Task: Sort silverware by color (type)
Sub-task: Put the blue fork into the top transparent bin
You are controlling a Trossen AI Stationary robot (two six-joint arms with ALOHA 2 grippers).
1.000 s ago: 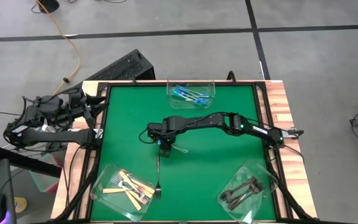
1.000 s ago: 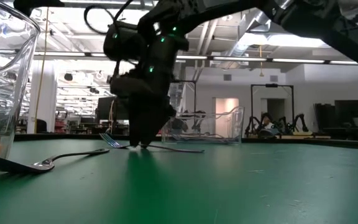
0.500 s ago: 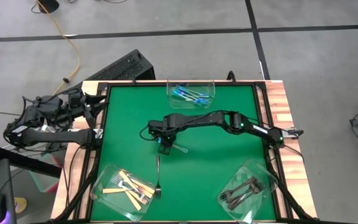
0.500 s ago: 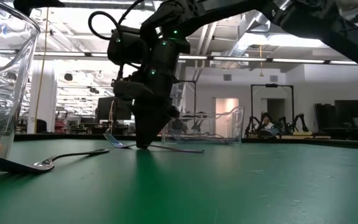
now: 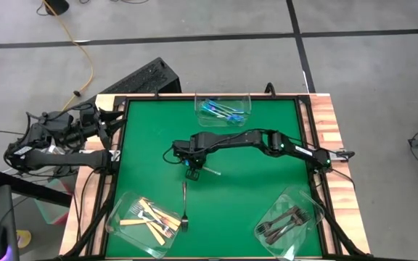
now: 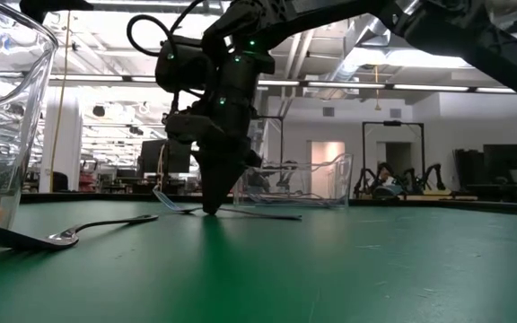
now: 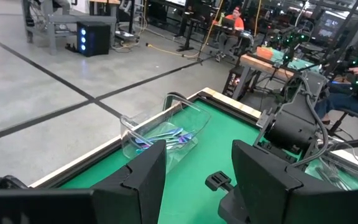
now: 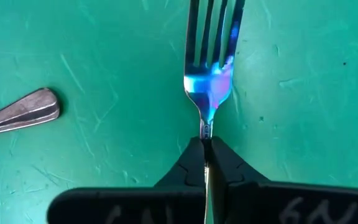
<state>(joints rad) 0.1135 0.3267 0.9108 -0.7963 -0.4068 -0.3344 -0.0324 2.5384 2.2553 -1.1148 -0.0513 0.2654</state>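
Observation:
My right gripper (image 5: 191, 172) stands over the middle of the green mat, pointing down, shut on a metal fork with a blue sheen (image 8: 211, 74). A dark grey fork (image 5: 183, 206) lies flat on the mat nearer the front edge; its handle end (image 8: 23, 111) shows in the right wrist view. Blue forks lie in the far tub (image 5: 223, 109), tan forks in the near-left tub (image 5: 147, 216), dark forks in the near-right tub (image 5: 285, 221). My left gripper (image 7: 197, 180) waits open at the table's left edge, holding nothing. My right gripper pinches the fork's narrow neck (image 8: 207, 129), just behind the head, between its two fingertips (image 6: 212, 208). The fingers come from above, pointing down, one on each side of the neck. The handle (image 6: 272, 215) lies on the mat; the tine end (image 6: 162, 197) sits slightly raised.
The three clear tubs stand near the mat's far edge and its two near corners. A wooden frame (image 5: 324, 130) borders the mat. A large black box lies beyond the far-left corner. Bare mat stretches between the gripper and the right-hand tub.
My right gripper has stayed over the fork and shut its fingers on the fork's neck; a second ago they stood apart on either side of it. The fork's tine end has tipped up a little from the mat.

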